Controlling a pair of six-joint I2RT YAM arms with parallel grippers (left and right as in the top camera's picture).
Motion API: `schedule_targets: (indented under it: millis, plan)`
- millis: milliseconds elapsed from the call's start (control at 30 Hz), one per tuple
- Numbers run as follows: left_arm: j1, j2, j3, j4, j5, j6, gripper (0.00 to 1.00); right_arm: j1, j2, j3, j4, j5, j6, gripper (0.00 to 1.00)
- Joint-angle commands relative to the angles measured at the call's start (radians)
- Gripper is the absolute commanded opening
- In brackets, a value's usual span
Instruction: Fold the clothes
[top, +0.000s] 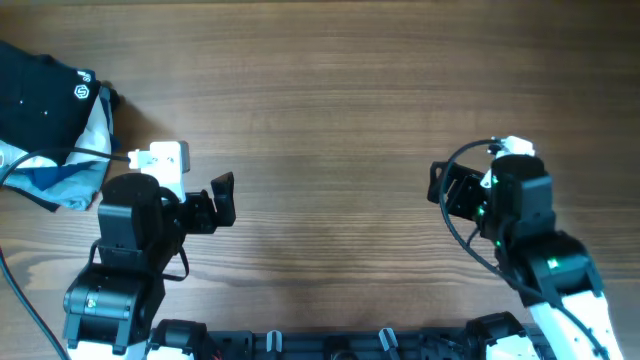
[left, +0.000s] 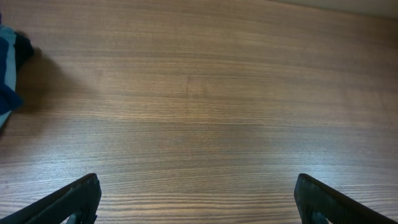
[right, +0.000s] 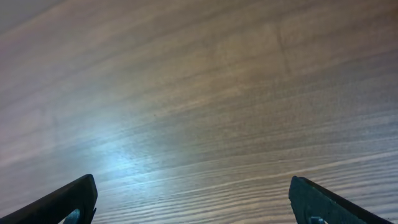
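Observation:
The clothes are a black garment with a small white round logo, bunched at the far left edge of the table on top of other folded fabric. My left gripper hangs to the right of that pile, apart from it, open and empty. In the left wrist view its jaws stand wide over bare wood, and a dark edge of the pile shows at far left. My right gripper is far off on the right side, also open, with only wood between its fingers.
White cloth and blue folded garments lie under and beside the black garment. The wooden table stretches between the two arms. Both arm bases stand along the near edge.

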Motion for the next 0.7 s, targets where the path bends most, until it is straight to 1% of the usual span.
schedule_targets:
  millis: [0, 200, 300, 433, 500, 567, 633, 667]
  plan:
    - [-0.003, -0.005, -0.012, 0.0, -0.02, -0.011, 1.0, 0.004, 0.089, -0.007, 0.003, 0.018, 0.011, 1.0]
    - [-0.003, -0.005, -0.012, 0.0, -0.02, -0.011, 1.0, 0.004, 0.251, -0.009, 0.007, 0.018, 0.011, 1.0]
    - [-0.003, -0.005, -0.012, 0.0, -0.02, -0.011, 1.0, 0.004, 0.237, -0.009, -0.008, 0.016, 0.01, 1.0]
    - [-0.003, -0.005, -0.012, 0.0, -0.02, -0.011, 1.0, 0.004, 0.105, -0.01, -0.037, 0.023, -0.003, 1.0]
    - [-0.003, -0.005, -0.012, 0.0, -0.02, -0.011, 1.0, 0.003, 0.027, -0.014, -0.036, 0.026, -0.08, 1.0]
    - [-0.003, -0.005, -0.012, 0.0, -0.02, -0.011, 1.0, 0.003, -0.061, -0.031, -0.006, 0.026, -0.159, 1.0]
    - [-0.003, -0.005, -0.012, 0.0, -0.02, -0.011, 1.0, 0.003, -0.184, -0.094, 0.08, 0.025, -0.229, 1.0]
    - [-0.003, -0.005, -0.012, 0.0, -0.02, -0.011, 1.0, 0.003, -0.23, -0.126, 0.111, 0.025, -0.232, 1.0]
